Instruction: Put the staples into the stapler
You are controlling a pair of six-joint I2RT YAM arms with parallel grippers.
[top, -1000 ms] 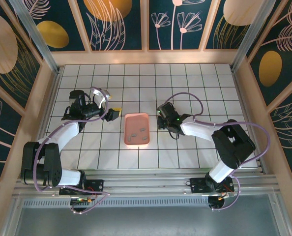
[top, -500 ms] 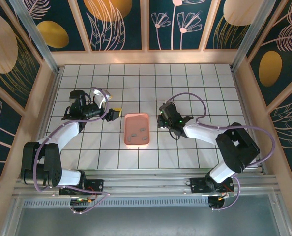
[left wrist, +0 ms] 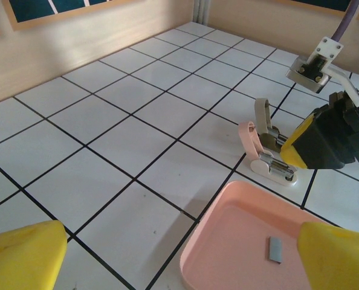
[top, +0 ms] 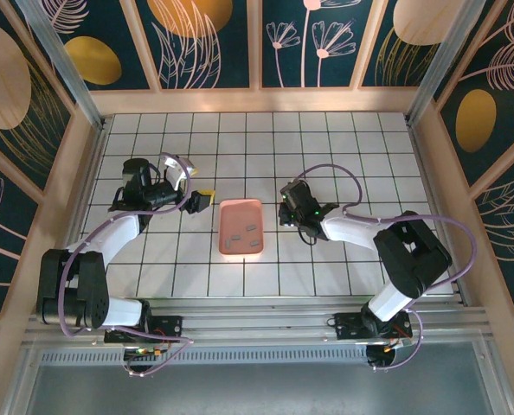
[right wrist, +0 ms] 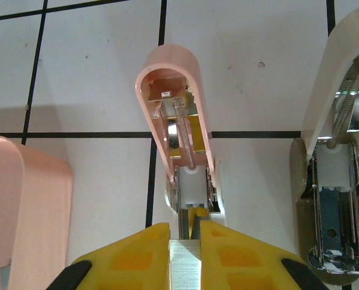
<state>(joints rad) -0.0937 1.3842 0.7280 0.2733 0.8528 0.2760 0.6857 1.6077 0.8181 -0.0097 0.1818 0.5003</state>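
White-tiled bench [top: 326, 147], centre: the stapler [right wrist: 174, 115] lies hinged open just beside the right edge of the pink tray [top: 225, 216]. The right jaws are clamped on a strip of staples [right wrist: 184, 266], and the stapler's open channel lies straight ahead of them, its long axis in line with the strip. The left jaws stand wide and empty off the tray's far left corner. The right arm is nearer, so a straight forward feed appears due.

On the table [top: 326, 138], the tray [top: 240, 216] lies mid-frame in the top view with the staples [top: 251, 229] in it, the stapler [left wrist: 267, 158] just beside its right edge and the left gripper [top: 199, 201] near its left side.
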